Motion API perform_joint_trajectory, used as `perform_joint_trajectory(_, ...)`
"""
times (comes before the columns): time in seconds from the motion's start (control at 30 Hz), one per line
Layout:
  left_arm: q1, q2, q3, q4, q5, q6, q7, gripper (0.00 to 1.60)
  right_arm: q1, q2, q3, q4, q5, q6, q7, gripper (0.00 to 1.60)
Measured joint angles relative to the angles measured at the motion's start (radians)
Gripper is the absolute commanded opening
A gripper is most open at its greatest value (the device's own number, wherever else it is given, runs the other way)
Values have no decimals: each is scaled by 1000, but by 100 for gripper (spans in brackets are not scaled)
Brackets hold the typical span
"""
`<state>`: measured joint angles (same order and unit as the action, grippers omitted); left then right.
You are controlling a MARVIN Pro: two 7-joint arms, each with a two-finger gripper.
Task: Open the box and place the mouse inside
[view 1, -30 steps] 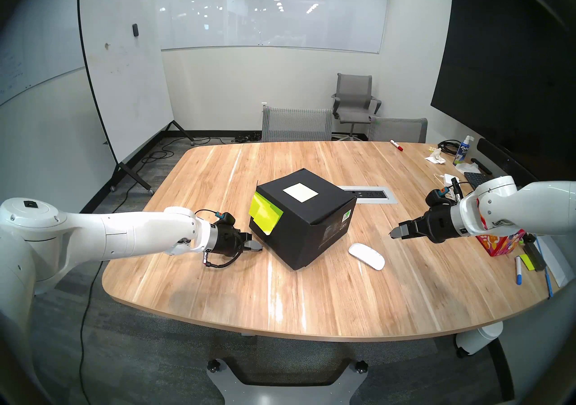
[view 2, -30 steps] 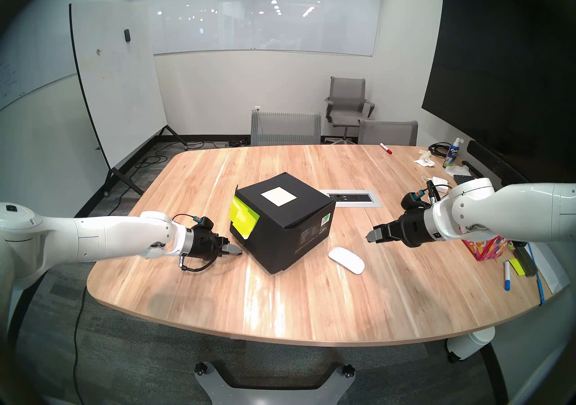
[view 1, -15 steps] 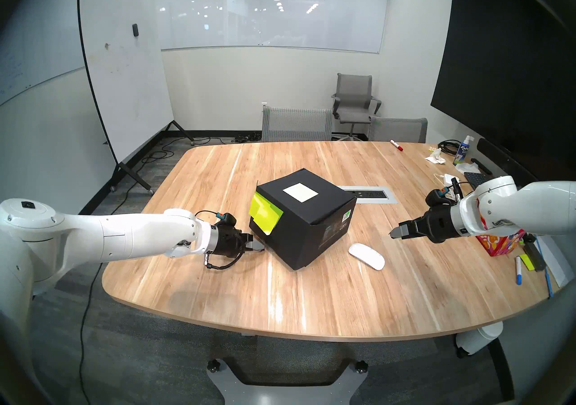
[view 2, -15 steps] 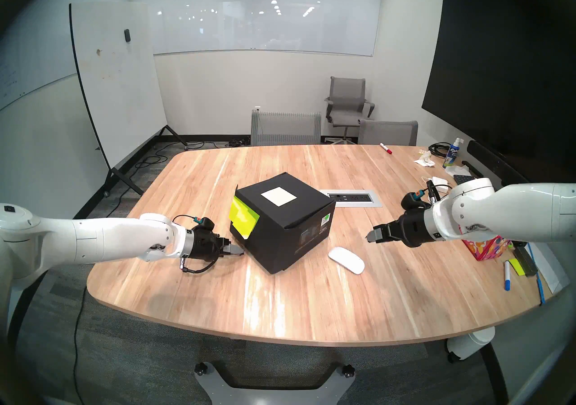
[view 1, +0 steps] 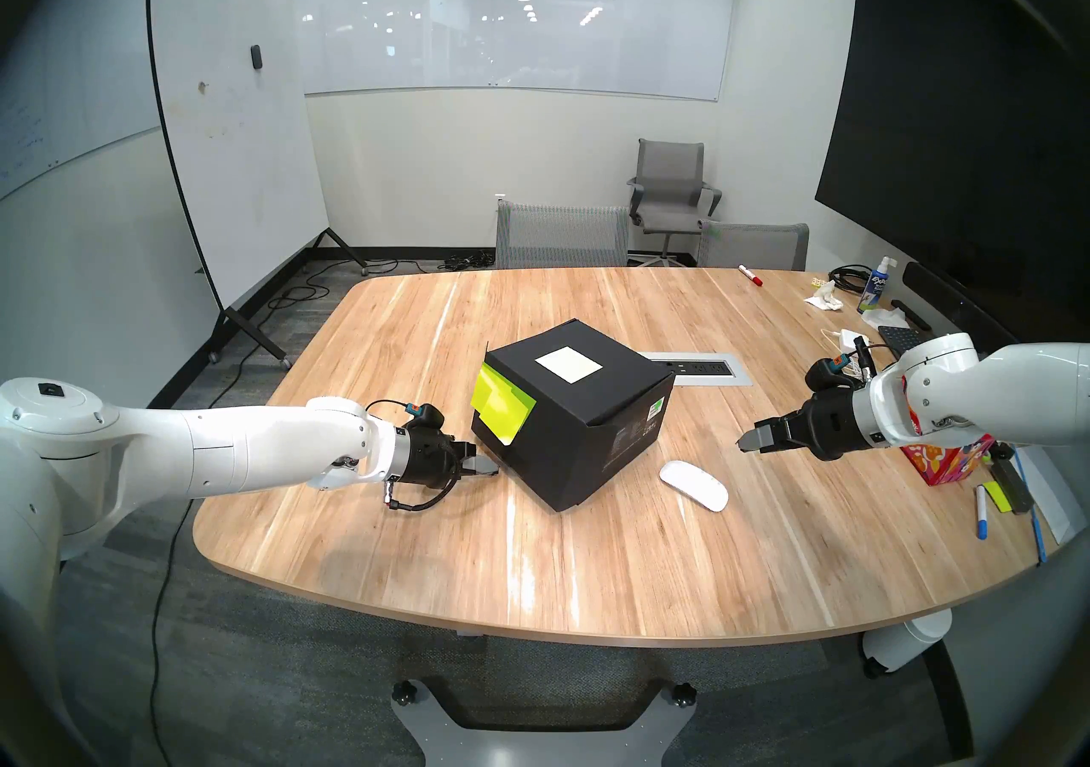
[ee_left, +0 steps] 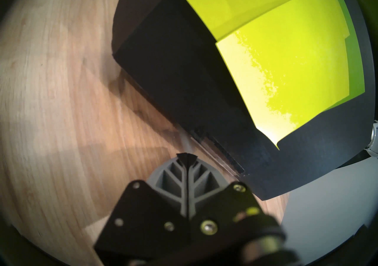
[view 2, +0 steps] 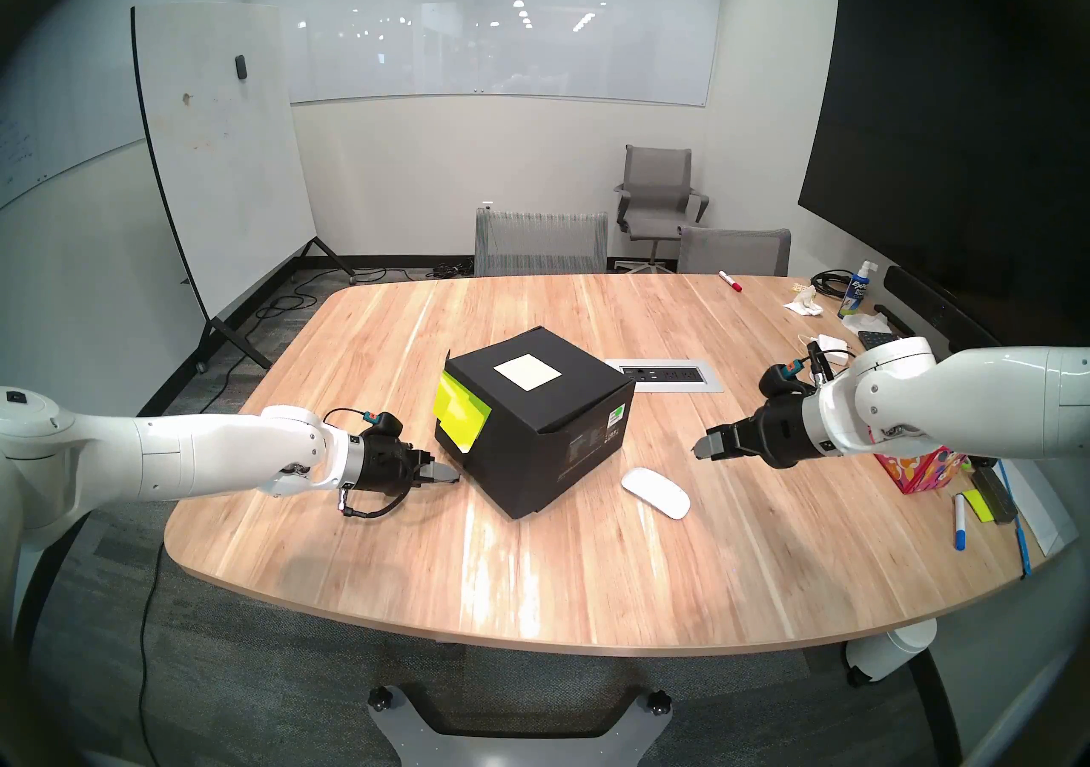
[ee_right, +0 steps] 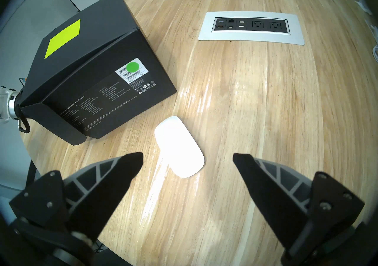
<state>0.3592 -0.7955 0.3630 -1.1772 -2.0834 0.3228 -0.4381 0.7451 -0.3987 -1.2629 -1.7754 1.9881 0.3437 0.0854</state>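
Note:
The black box (view 1: 572, 423) stands mid-table, lid shut, with a yellow-green sticky note on top and more on its left flap, which stands slightly out. My left gripper (view 1: 492, 466) is shut and empty, low at the foot of that flap; the left wrist view shows its tips (ee_left: 186, 156) just short of the box (ee_left: 173, 75), below the notes (ee_left: 286, 65). The white mouse (view 1: 693, 485) lies right of the box. My right gripper (view 1: 744, 441) is open, above the table just right of the mouse (ee_right: 179, 147).
A silver outlet panel (view 1: 699, 367) is set in the table behind the box. A red floral tissue box (view 1: 944, 462), markers (view 1: 980, 518), a white power adapter (view 1: 849, 338) and a spray bottle (view 1: 876, 291) crowd the right edge. Chairs (view 1: 560, 235) stand at the far side.
My left gripper has shifted only slightly at the foot of the box's left flap. The box, the mouse and my right arm have not moved.

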Motion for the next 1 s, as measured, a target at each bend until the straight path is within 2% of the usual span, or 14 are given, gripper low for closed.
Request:
perform_joint_trajectory(0.6, 3, 13, 18, -25, 98, -77, 4, 0, 0, 0, 0, 0, 0, 0, 0, 160)
perform_joint_trajectory(1.0, 10, 39, 29, -83, 210, -230, 17, 0, 0, 0, 0, 0, 0, 0, 0, 160)
